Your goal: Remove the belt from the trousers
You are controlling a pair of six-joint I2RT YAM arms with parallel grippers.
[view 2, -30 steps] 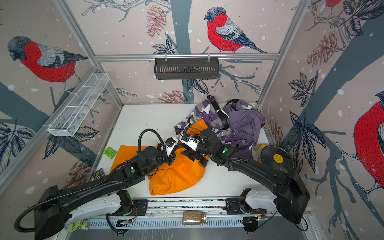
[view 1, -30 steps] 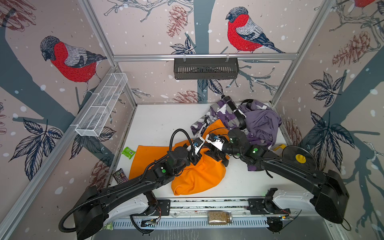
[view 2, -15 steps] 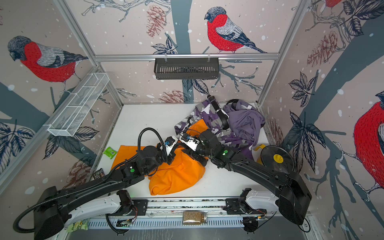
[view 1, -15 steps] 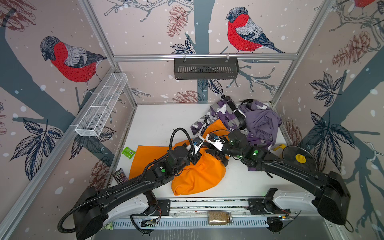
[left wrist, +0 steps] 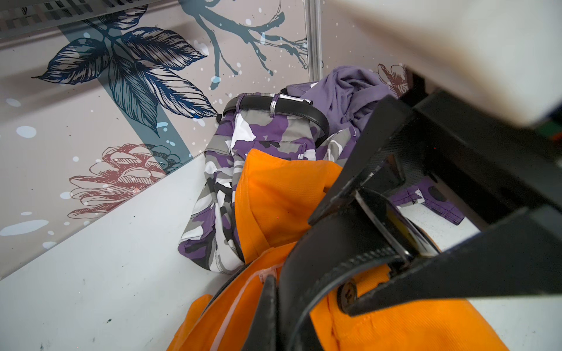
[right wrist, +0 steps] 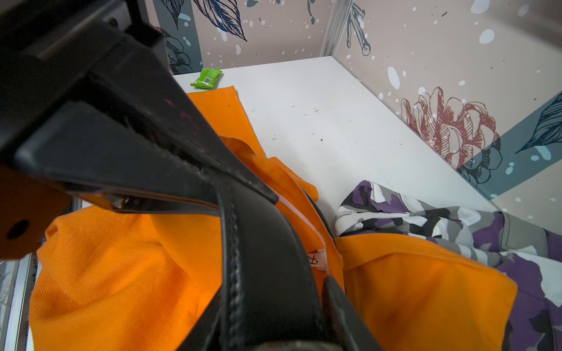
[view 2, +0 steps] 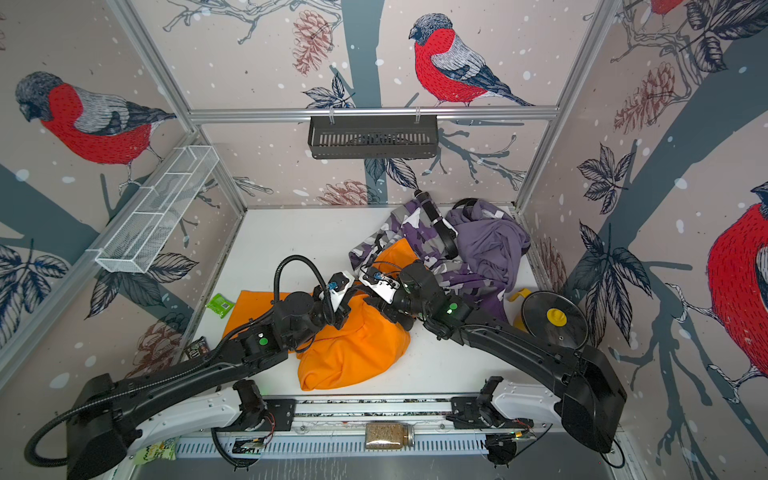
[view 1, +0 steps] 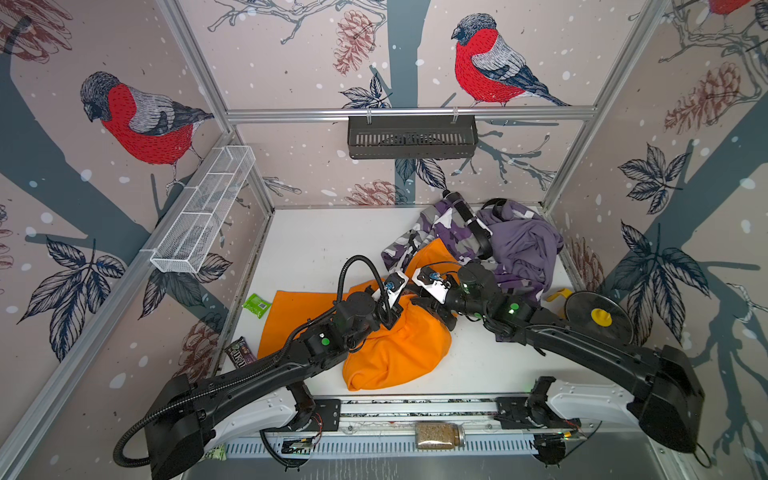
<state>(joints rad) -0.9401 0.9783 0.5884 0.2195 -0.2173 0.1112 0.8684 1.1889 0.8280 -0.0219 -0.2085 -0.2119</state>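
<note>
left gripper [view 1: 395,316] clenched at waist of orange trousers [view 1: 399,353], on what unclear | right gripper [right wrist: 301,238] around belt [right wrist: 261,258], grip I cannot tell | advice: clamp firmly first, then pull along the waist

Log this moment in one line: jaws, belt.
left jaws: shut on belt | right jaws: around belt, grip unclear | belt: not yet off orange trousers

2 black arms [view 1: 582,345] (white bases [view 1: 266,415], green lights [view 1: 325,341]).

Smooth stitched belt [right wrist: 261,258], matt twill trousers [right wrist: 121,273]
</note>
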